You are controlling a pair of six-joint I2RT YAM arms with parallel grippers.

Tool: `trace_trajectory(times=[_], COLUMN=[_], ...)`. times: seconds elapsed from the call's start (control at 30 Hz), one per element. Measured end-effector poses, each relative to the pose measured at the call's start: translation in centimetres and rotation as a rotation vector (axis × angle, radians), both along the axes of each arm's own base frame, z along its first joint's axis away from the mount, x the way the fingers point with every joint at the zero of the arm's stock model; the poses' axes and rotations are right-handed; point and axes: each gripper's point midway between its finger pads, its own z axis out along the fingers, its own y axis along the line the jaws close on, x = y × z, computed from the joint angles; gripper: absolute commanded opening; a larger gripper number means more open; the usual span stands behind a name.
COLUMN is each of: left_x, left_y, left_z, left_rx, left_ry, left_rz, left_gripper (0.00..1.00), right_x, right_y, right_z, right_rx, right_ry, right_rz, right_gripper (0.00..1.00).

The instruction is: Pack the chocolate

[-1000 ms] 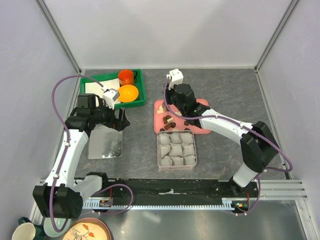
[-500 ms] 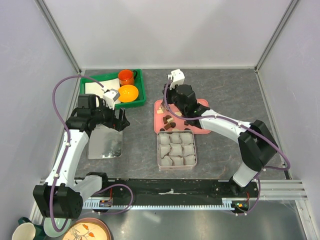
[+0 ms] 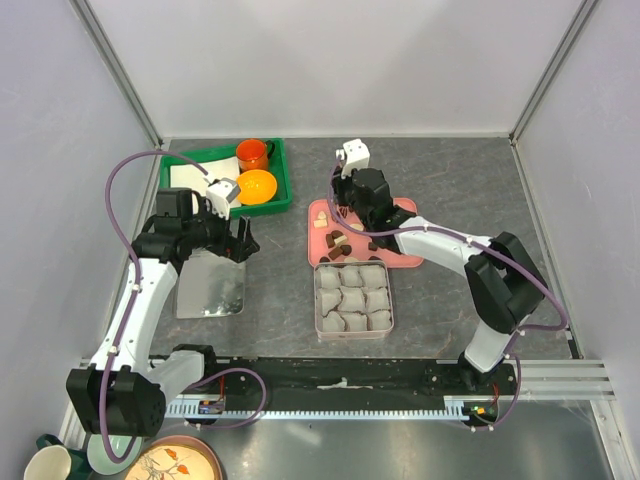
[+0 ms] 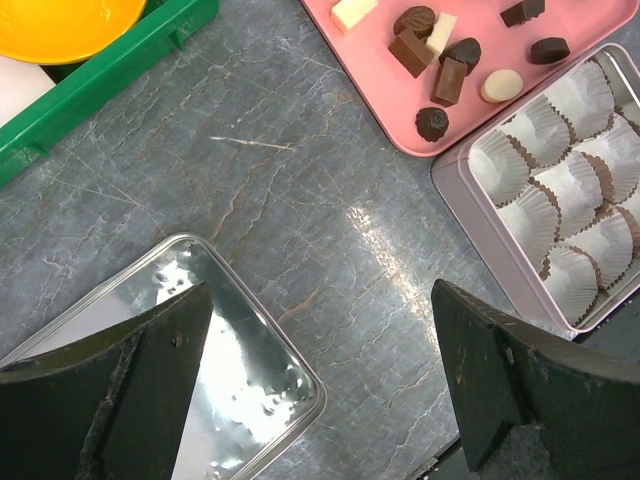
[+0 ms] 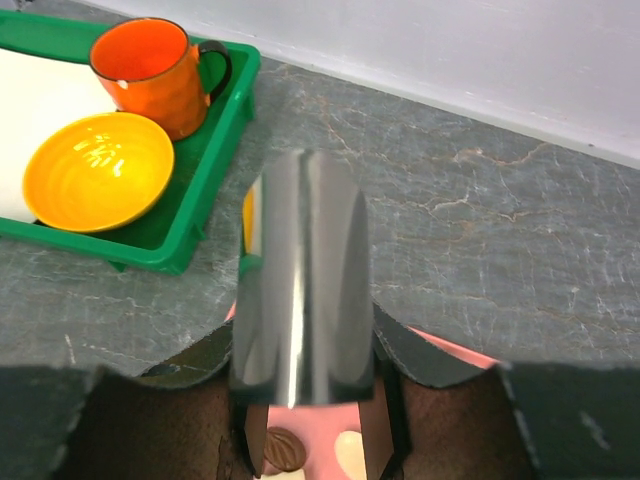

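While chocolate (image 4: pixel 412 52) sits loose on pink tray (image 4: pixel 370 82), just beside tin (image 4: pixel 455 197) of empty paper cups (image 4: pixel 560 190), handling looks delicate: pieces light, smooth, easily scuffed; best pinched gently across sides. Right gripper (image 5: pixel 315 440) bends down over tray, jaws seemingly closed on shiny metal tool (image 5: pixel 300 280). Left gripper (image 4: pixel 320 310) hovers, spread wide, above lid (image 4: pixel 240 390). No piece in tin yet.

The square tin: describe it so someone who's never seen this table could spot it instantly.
Find the pink tray of chocolates mid-table. The square tin sits just on its near side. Unlike the bare shiny lid to its left, it holds pleated paper cups.
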Motion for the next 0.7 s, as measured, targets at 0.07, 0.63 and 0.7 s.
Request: trace_trajectory(times=[0.07, 0.63, 0.7], left_x=[0.0, 0.2, 0.2], left_y=[0.0, 0.4, 0.4], left_z=[0.0, -0.3, -0.3], left_rx=[0.001, 0.024, 0.024], left_ry=[-0.001, 0.000, -0.001], left_rz=[0.000, 0.006, 0.006], left_gripper=[0.97, 0.96, 0.96], right_x=[0.3, 1.3, 1.4], right_y=[-0.2, -0.3, -0.2], right_z=[-0.4, -1.8, -1.8], right_rx=[-0.006, 0.017, 0.023], right_ry=[0.005, 0.018, 0.018], right_rz=[-0.006, -0.003, 0.002], right_gripper=[0.42, 0.33, 0.26])
